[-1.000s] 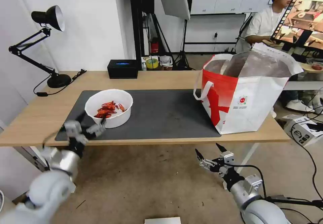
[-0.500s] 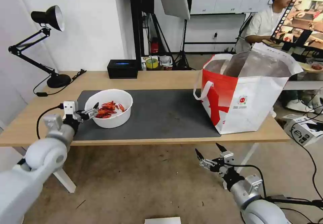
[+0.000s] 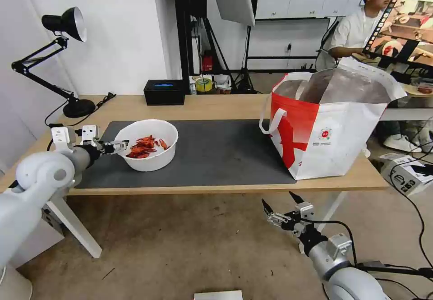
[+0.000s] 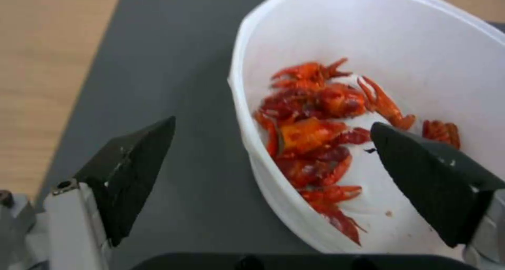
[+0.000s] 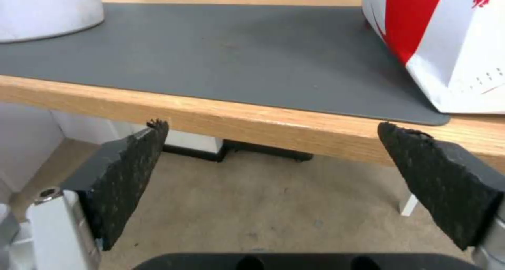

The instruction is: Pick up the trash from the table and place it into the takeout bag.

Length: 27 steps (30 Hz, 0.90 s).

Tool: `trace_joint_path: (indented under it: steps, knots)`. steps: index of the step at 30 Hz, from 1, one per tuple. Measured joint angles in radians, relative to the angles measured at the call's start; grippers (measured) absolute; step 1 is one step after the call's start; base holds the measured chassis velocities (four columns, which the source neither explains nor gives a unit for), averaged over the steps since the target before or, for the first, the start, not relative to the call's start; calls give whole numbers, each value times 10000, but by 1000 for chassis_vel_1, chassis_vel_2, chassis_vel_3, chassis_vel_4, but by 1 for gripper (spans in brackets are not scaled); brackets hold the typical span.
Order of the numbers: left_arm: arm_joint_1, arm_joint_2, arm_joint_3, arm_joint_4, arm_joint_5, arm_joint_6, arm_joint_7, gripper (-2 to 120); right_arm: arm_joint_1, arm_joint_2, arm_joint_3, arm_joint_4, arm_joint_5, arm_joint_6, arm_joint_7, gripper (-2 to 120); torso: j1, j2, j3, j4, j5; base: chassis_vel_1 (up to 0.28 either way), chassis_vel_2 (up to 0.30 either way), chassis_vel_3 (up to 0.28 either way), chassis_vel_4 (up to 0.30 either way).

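The left gripper (image 3: 121, 146) reached in from the left above the table, its fingers spread apart and straddling the left rim of the white bowl (image 3: 149, 161). In the left wrist view one finger (image 4: 131, 163) hung outside the wall over the dark grey mat (image 4: 163, 64), the other sat above the red crayfish shells (image 4: 315, 132) inside, and neither was clearly pressing on the bowl (image 4: 421, 45). The bowl stood on the left part of the mat (image 3: 216, 155), which covered the middle of the light wood table (image 3: 135, 106). At the right end of the table stood the takeout bag (image 3: 333, 128), white and red, upright, its mouth open on silver lining, well apart from the bowl. A black box (image 3: 164, 92) with a blue top sat at the far edge, and a black desk lamp (image 3: 58, 61) stood at the far left corner. The right gripper (image 3: 279, 204) hung below the near edge of the table over the floor, fingers wide apart and holding nothing; its wrist view looked across the table edge (image 5: 252, 120) towards the mat.
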Motion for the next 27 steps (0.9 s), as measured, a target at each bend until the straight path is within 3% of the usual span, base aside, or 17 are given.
trace_joint_path:
  steps: [3,6,9,10,15,27]
  knots:
    - [-178,-69,82,41,-388,250,-232,100,0,0,0,0,0,0,0,100,0,0,0,0,2,0,0,0,0]
    - [-515,-183,382,205,-1322,374,-1181,100,0,0,0,0,0,0,0,100,0,0,0,0,2,0,0,0,0]
    - [-541,-189,405,227,-1401,374,-1279,100,0,0,0,0,0,0,0,100,0,0,0,0,1,0,0,0,0]
    - [-727,-188,598,437,-1968,373,-1914,100,0,0,0,0,0,-1,0,100,0,0,0,0,2,0,0,0,0]
    - [-950,-121,797,579,-2248,356,-2168,99,0,0,0,1,0,0,0,100,0,0,0,1,2,0,0,0,0]
    - [-1998,-28,1917,956,-3067,302,-3045,56,0,0,0,0,0,-1,0,100,-1,0,0,0,2,0,0,0,0]
